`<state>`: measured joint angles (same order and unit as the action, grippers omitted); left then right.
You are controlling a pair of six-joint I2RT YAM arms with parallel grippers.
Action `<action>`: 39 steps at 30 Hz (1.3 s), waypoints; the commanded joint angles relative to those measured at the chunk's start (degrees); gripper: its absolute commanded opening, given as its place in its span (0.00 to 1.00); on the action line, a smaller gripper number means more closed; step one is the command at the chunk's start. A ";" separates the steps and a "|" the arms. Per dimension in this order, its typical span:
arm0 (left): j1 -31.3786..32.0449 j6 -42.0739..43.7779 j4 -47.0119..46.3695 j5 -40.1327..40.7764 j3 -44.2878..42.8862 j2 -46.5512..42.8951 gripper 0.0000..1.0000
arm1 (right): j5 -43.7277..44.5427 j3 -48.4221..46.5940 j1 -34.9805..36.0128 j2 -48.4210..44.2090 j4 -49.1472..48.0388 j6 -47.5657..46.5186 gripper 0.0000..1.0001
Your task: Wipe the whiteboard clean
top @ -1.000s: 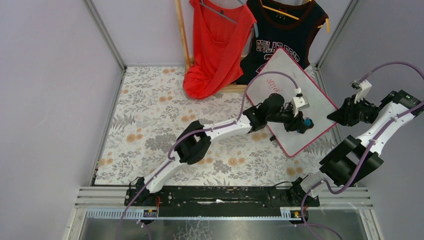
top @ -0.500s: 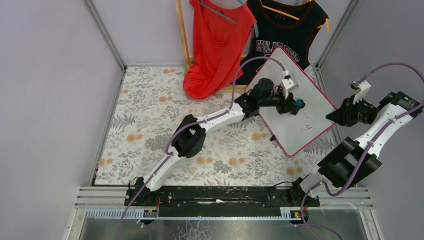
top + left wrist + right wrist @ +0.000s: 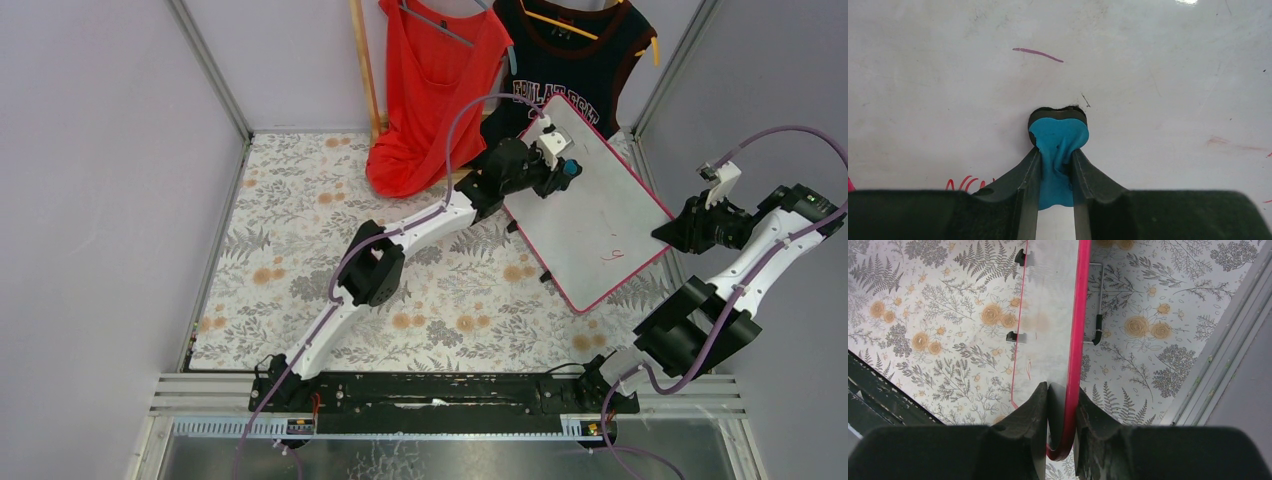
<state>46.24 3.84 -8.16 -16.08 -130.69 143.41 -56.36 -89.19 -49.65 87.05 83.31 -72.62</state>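
Observation:
The whiteboard (image 3: 600,210) with its pink-red frame stands tilted at the table's far right. My right gripper (image 3: 672,232) is shut on its right edge. In the right wrist view the frame (image 3: 1079,330) runs between the jaws of the right gripper (image 3: 1063,401). My left gripper (image 3: 562,168) is shut on a blue eraser (image 3: 1058,131) and presses it flat on the board near its far-left corner. Red marks show on the white surface: a short stroke (image 3: 1038,54), handwriting (image 3: 968,183) beside my left finger, and a small mark (image 3: 615,255) near the lower edge.
A red top (image 3: 430,90) and a dark jersey (image 3: 575,70) hang from a wooden rack (image 3: 364,70) right behind the board. The floral tablecloth (image 3: 300,230) covers the table. Metal posts (image 3: 210,70) and grey walls close in both sides.
My left arm swept the eraser from the board's lower middle up to its far-left corner, uncovering the small red mark near the lower edge. The right arm stayed still.

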 commanded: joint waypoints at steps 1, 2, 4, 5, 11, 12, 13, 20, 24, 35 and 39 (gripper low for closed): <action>0.15 -0.39 -1.13 1.22 -0.43 2.33 0.12 | 8.02 2.30 2.25 -0.33 1.54 -5.78 0.00; 0.68 -1.05 -1.61 0.78 0.18 2.04 0.12 | 8.00 2.33 2.32 -0.30 1.51 -5.70 0.00; 1.94 -1.46 -2.62 0.24 2.22 0.75 0.12 | 7.93 2.32 2.32 -0.25 1.52 -5.63 0.00; 2.72 -1.26 -2.97 0.24 3.16 0.14 0.12 | 7.92 2.21 2.36 -0.21 1.52 -5.56 0.00; 8.14 -0.57 -2.50 -1.27 5.44 -1.73 0.12 | 7.67 1.96 2.45 -0.10 1.53 -5.34 0.00; 8.98 -0.56 -2.33 -1.51 5.63 -1.85 0.12 | 7.67 1.99 2.45 -0.14 1.52 -5.34 0.00; 9.77 -0.66 -2.32 -1.83 5.89 -2.09 0.12 | 7.63 1.93 2.45 -0.21 1.51 -5.34 0.00; 14.88 -2.68 -4.48 -3.30 10.13 -4.42 0.11 | 7.67 2.27 2.63 -0.32 1.55 -5.38 0.00; 17.46 -3.47 -5.21 -4.02 12.01 -5.43 0.11 | 7.49 1.95 2.79 -0.30 1.52 -5.13 0.00; 19.03 -1.56 -4.37 -0.87 12.47 -4.30 0.10 | 7.66 1.90 2.98 -0.64 1.55 -4.81 0.00; 16.85 -1.62 -3.51 0.22 12.57 -3.88 0.09 | 7.58 1.99 3.07 -0.73 1.57 -4.74 0.00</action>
<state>65.91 2.04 -10.92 -17.63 -118.76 138.58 -56.53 -89.12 -48.80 86.74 82.94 -71.85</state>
